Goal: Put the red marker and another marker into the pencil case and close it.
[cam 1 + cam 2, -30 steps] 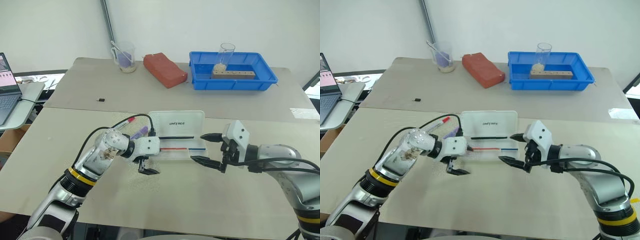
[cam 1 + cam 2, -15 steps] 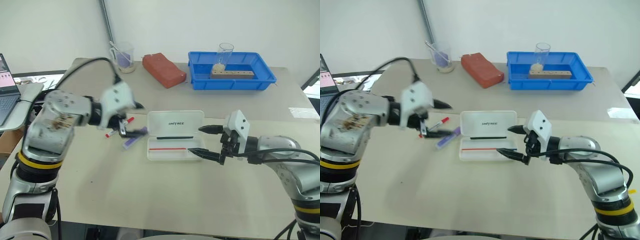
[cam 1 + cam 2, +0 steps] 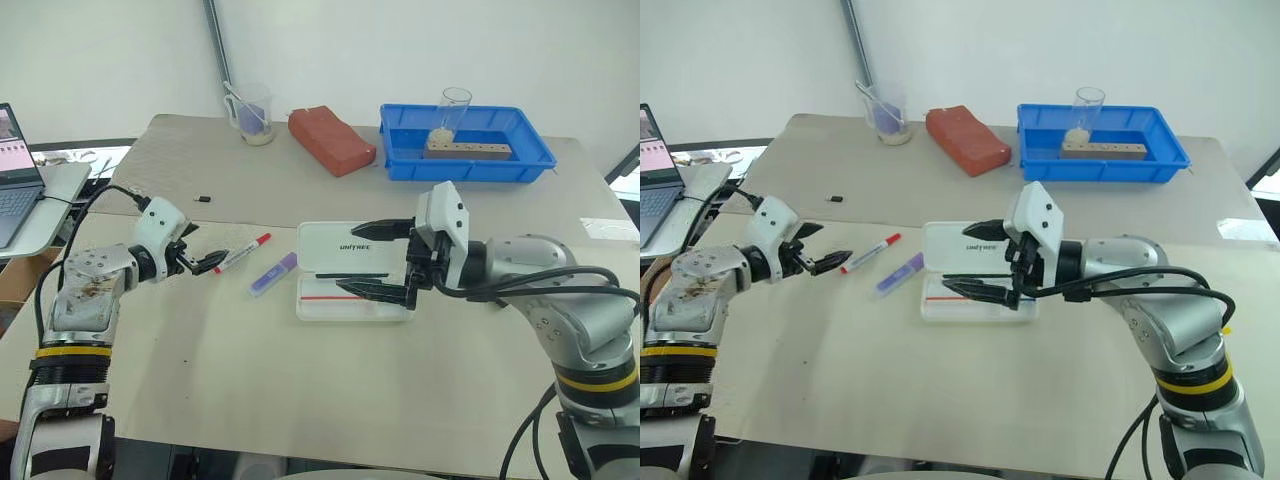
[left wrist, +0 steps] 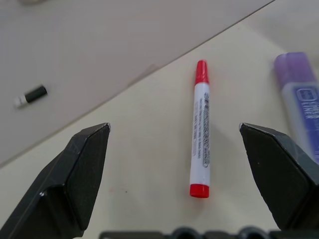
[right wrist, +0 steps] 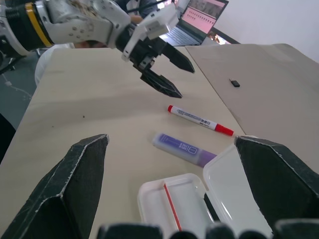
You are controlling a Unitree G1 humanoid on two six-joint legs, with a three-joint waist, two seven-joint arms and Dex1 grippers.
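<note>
With the pencil case (image 3: 352, 270) lying open on the table (image 3: 300, 400), lid flat toward the far side, black lettering on the lid. Inside the near half: a thin red pen (image 3: 335, 297); a black pen (image 3: 350, 275) along the hinge line.

Left of the case, apart from it: purple highlighter (image 3: 273, 274), flat on the table, angled, deeper purple cap end toward the case. Further left, just beside the highlighter but not touching: red marker (image 3: 241, 253), white barrel, red cap, also flat and angled.

Left gripper (image 3: 205, 260): jaws wide apart, empty, tips close to the near end of the red marker, no contact visible. From the left wrist view, marker (image 4: 201, 135) lying lengthwise between the two spread fingers (image 4: 79, 174), highlighter (image 4: 301, 94) off to one side.

Right gripper (image 3: 378, 260): jaws wide apart, empty, held above the open case, pointing toward the left arm.

On the far table: blue tray (image 3: 400, 160) holding a clear glass (image 3: 450, 115) and a wooden block (image 3: 468, 149); red-brown brick (image 3: 331, 139); clear pitcher (image 3: 250, 113); small black item (image 3: 203, 199). Laptop (image 3: 18, 175) on a side desk at far left.
</note>
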